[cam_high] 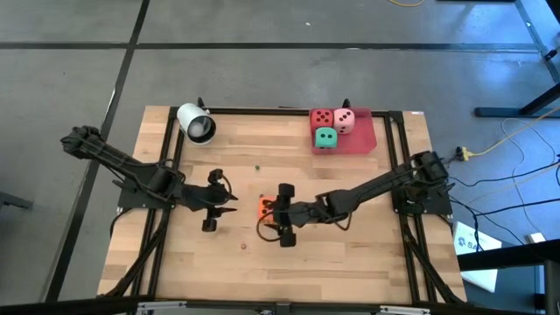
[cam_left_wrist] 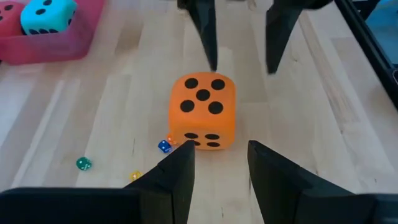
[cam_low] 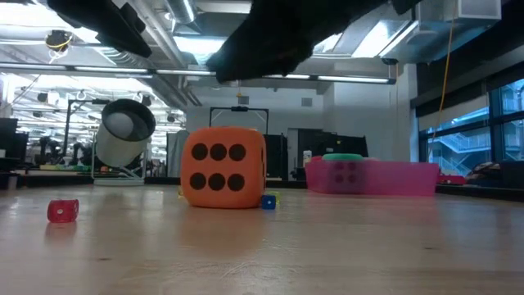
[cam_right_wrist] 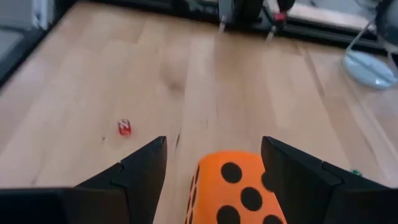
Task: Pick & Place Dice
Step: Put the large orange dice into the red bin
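The orange die [cam_high: 265,208] rests flat on the wooden table near its middle, six pips facing the low camera [cam_low: 223,166]. My right gripper [cam_high: 285,214] hovers just above it, open, both fingers higher than the die's top without touching. My left gripper [cam_high: 219,203] is open at the die's left side and faces it [cam_left_wrist: 202,112], a short gap away. The red die [cam_high: 322,116], pink die [cam_high: 345,120] and green die [cam_high: 325,137] sit in the flat red tray [cam_high: 360,140].
A white cylinder [cam_high: 197,122] lies on its side at the far left corner. Tiny dice are scattered on the table: red [cam_low: 63,211], blue [cam_left_wrist: 163,146], green [cam_left_wrist: 83,163], yellow [cam_left_wrist: 134,176]. A black frame [cam_high: 262,111] borders the tabletop.
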Controlling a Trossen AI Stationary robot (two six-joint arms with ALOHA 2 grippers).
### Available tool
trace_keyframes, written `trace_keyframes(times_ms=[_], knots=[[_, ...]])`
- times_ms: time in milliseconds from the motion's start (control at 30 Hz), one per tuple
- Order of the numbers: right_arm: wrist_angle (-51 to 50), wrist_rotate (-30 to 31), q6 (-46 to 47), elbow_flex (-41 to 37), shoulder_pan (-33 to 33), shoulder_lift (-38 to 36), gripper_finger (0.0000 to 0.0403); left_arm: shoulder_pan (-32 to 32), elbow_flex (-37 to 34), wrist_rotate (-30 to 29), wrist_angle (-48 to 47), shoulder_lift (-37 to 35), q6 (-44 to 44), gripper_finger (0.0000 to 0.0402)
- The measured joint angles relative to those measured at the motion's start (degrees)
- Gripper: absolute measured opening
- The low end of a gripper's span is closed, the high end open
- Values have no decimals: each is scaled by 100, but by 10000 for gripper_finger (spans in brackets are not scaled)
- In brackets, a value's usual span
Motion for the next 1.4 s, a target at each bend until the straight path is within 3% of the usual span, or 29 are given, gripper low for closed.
trace_keyframes(times_ms=[467, 767, 1400], knots=[[-822, 1154, 256, 537, 445, 458, 259, -175, 2, -242, -265, 0, -158, 143], [-1215, 1284, 568, 539, 511, 544, 259, -175, 0, -255, -238, 158, -543, 143], [-1272, 1686, 245, 541, 511, 747, 259, -113, 2, -809, 518, 1482, -706, 143]])
